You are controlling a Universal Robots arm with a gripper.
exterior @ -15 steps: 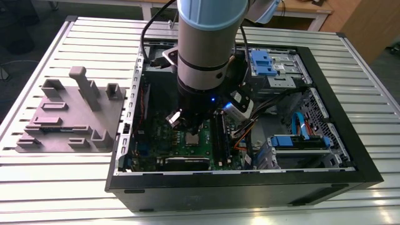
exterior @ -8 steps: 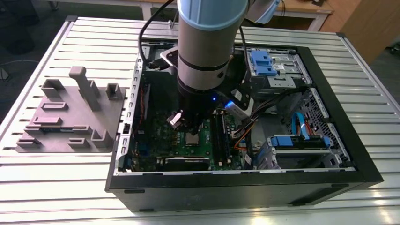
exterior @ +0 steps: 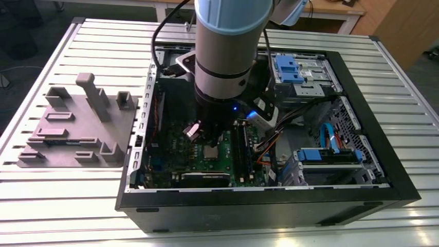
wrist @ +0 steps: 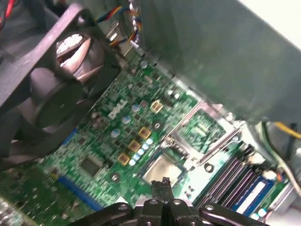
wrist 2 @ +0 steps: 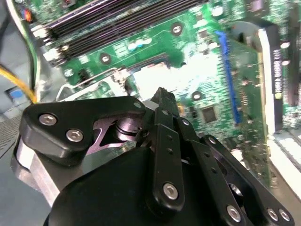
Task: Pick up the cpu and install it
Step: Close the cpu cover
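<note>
OPEN CASE, CHIP DOWN: We see the arm (exterior: 223,51) reaching into a computer case (exterior: 274,211) laid open on the slatted table (exterior: 61,206). In the first wrist view its end effector (wrist: 164,181) hangs over the middle of the green board (wrist: 117,122). The black fingers (wrist 2: 162,113) are drawn together with nothing between them.

The cpu (wrist: 162,170), silvery on top, lies in its socket at the middle of the board, directly under the fingertips. We cannot tell whether they touch it.

We judge that the pick-up is done and the seating step is in hand. The chip appears to rest flat, while the socket's metal frame (wrist 2: 104,87) stands swung open, so nothing yet locks it down. Whatever is done here calls, in our view, for a light, straight touch that does not push the chip sideways.

The board is crowded. Long black memory sticks (wrist 2: 108,23) stand in a row near one edge, and a black case fan (wrist: 51,94) looms over another. Orange and yellow cables (exterior: 271,141) trail just off the board towards the blue drive carriers (exterior: 288,69). We think the fan housing and those cables leave little room to swing.

Well away from the board, outside the case, a grey fixture plate (exterior: 75,131) sits on the table.
</note>
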